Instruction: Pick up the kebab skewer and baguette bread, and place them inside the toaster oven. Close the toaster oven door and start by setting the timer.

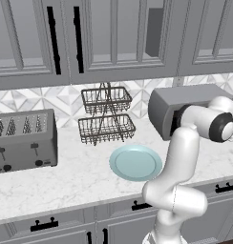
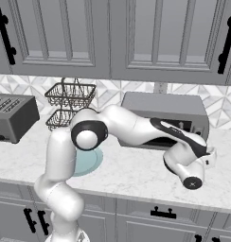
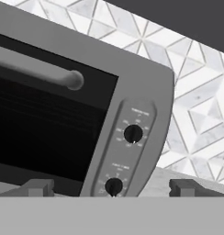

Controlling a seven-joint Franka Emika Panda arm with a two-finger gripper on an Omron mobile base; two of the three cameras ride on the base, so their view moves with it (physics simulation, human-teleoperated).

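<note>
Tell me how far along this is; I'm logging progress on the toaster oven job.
Not done yet, by the look of it: the plate is bare, and the toaster oven door looks shut, its handle bar across dark glass; whether the food is inside can't be seen. In hand: the open gripper faces the control panel, the lower knob between its fingers. Left: turning the timer.

— What's facing the hand camera?

— The toaster oven [image 3: 63, 114] is sitting tilted across it, its door shut, a grey bar handle [image 3: 38, 69] running over the dark glass.

— And the controls?

— Two black knobs are showing, an upper knob [image 3: 133, 134] and a lower knob [image 3: 114, 186]. The end effector [image 3: 112, 188] is standing wide open, straddling the lower one.

— Behind it?

— Patterned wall tiles [image 3: 201, 105].
</note>
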